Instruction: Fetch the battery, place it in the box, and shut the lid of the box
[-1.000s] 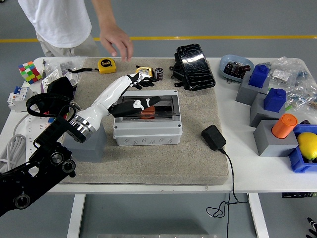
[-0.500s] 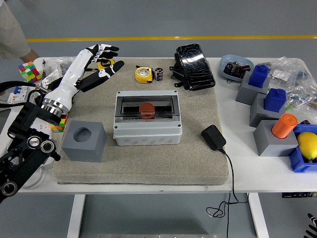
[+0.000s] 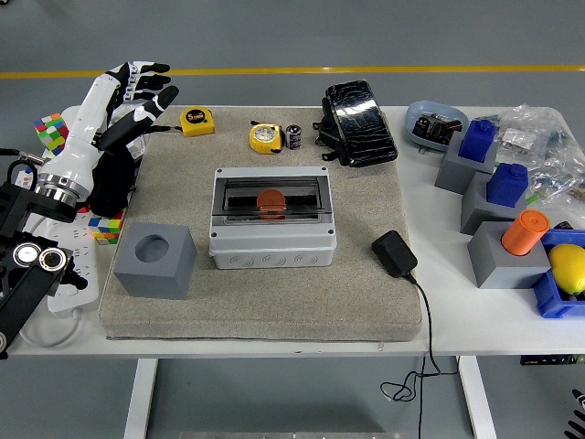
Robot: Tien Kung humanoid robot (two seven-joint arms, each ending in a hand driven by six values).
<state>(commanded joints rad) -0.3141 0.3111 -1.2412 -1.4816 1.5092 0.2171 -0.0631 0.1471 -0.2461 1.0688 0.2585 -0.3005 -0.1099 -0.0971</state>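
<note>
My left hand (image 3: 135, 87) hangs over the table's (image 3: 475, 320) far left corner, fingers loosely spread and holding nothing. My right hand is almost out of sight. The box (image 3: 271, 218) sits mid-mat (image 3: 274, 302), its clear lid (image 3: 271, 198) down, with an orange disc (image 3: 270, 200) showing through it. The battery (image 3: 293, 136) stands upright at the mat's far edge, just right of a yellow tape measure (image 3: 265, 137) and well apart from the box. Another tape measure (image 3: 197, 120) lies just right of my hand. A grey block (image 3: 155, 261) sits left of the box.
</note>
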